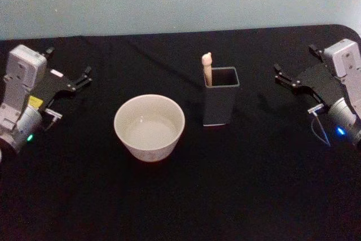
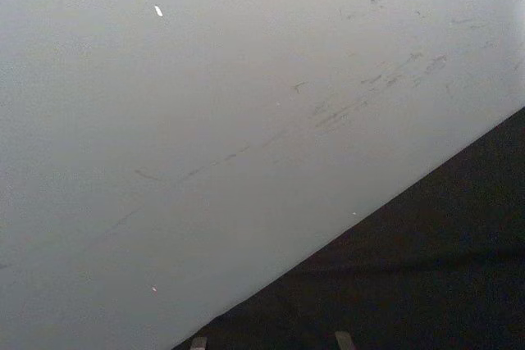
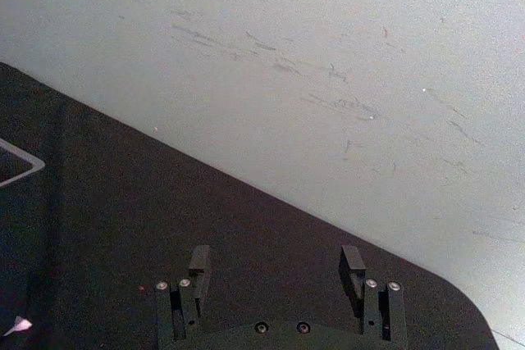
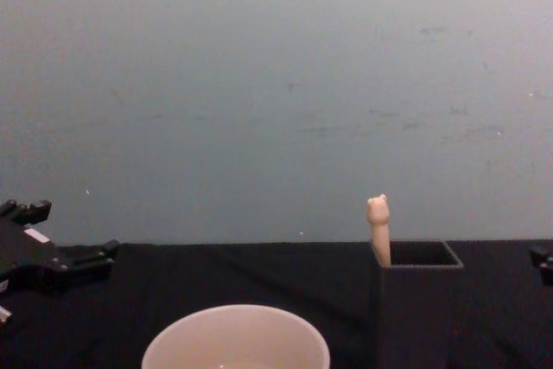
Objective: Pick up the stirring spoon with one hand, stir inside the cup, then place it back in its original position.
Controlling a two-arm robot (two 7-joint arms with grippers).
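Observation:
The stirring spoon [image 1: 207, 69] stands upright in the dark grey square holder [image 1: 220, 108], with just its beige handle and animal-head knob [image 4: 378, 210] showing above the rim; its bowl is hidden inside. To the holder's left sits the cup [image 1: 149, 150], wide and pale, with a cream inside. My left gripper [image 1: 86, 76] rests open at the table's far left, well away from the cup. Over at the far right, my right gripper [image 1: 280, 75] is open too, a good gap from the holder. In the right wrist view its fingers [image 3: 199, 264] stand apart over bare cloth.
A black cloth covers the table [image 1: 254, 184], which ends at a pale blue-grey wall [image 4: 276, 84] close behind the holder. Open cloth lies in front of the cup and between each gripper and the two vessels.

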